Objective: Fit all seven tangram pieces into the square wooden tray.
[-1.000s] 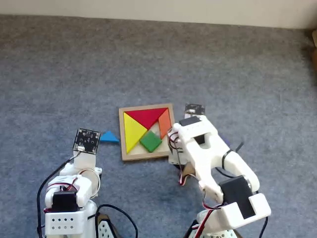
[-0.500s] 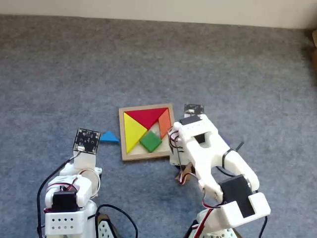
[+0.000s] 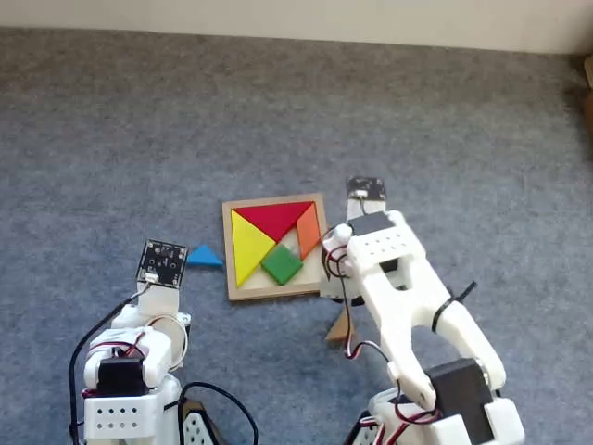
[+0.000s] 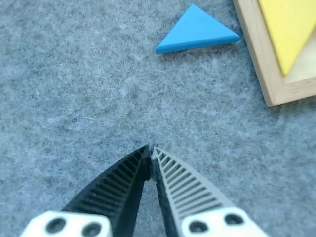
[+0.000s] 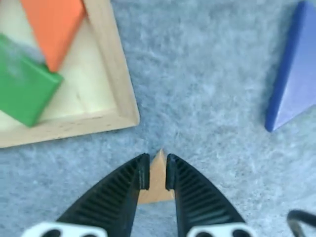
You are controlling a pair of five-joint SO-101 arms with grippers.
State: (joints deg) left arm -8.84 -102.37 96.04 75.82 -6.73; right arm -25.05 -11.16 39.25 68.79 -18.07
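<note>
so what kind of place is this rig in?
Probably a hobby or lab tabletop setup, not a factory: a grey felt-like mat, a wooden tray of tangram pieces, and the right gripper just above a tan triangle.

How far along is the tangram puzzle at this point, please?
Done: the red piece, yellow piece, green square and orange piece lie in the tray. In hand: nothing; the right arm's jaws are just above a tan triangle. Left: that triangle, the light blue triangle and the dark blue piece, all outside the tray.
</note>
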